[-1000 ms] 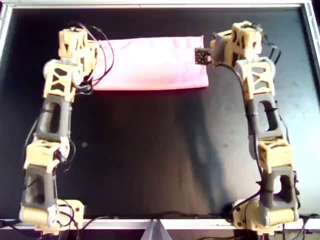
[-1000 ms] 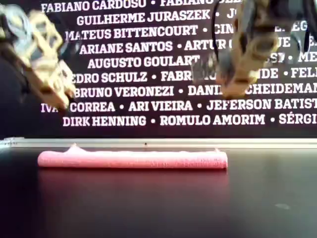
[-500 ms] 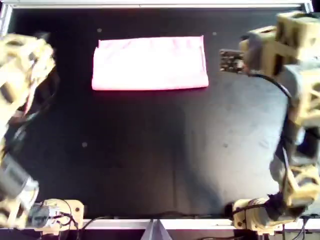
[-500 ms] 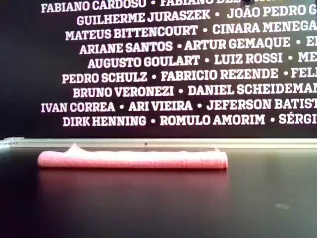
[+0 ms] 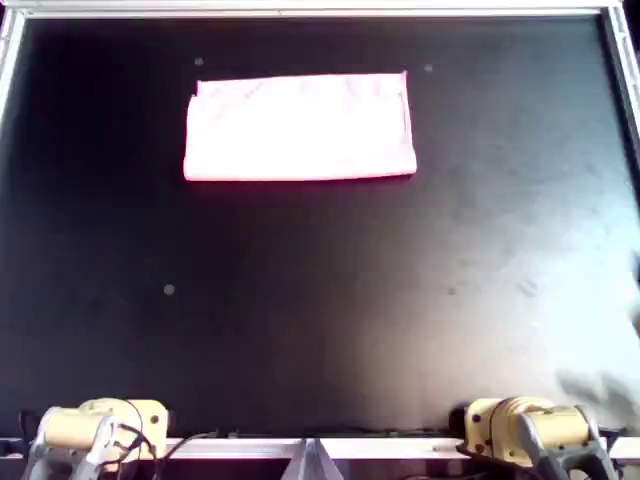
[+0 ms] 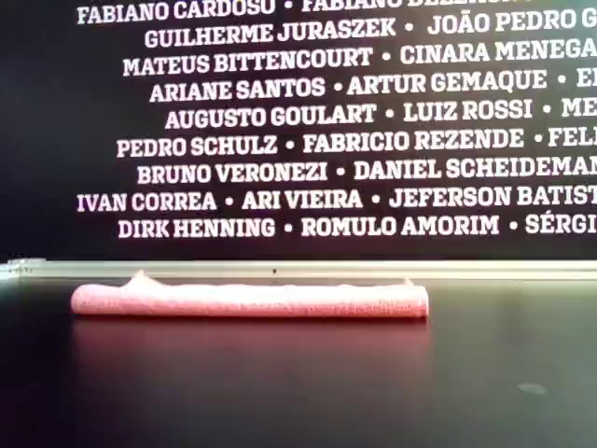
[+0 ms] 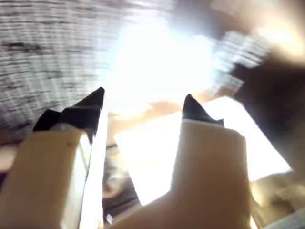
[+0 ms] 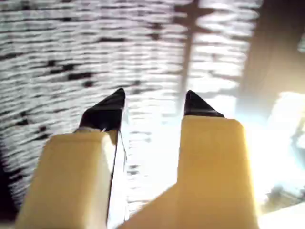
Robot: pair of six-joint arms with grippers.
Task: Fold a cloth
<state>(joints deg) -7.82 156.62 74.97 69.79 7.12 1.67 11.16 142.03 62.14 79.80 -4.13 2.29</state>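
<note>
Both arms have swung up and off the table (image 5: 300, 300) since a moment ago; only their bases show along the overhead view's bottom edge. Left gripper (image 7: 143, 102) points up at blurred bright surroundings, jaws spread, nothing between them. Right gripper (image 8: 152, 102) likewise, parted and empty. Cloth (image 5: 300, 127) lies folded, flat, toward the overhead view's top, left of centre.

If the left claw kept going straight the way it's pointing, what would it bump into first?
Hard to say. The left gripper is open and empty, aimed at a blurred, bright glare, away from the folded light-pink fabric cloth on the black table. Nothing close shows ahead.
</note>
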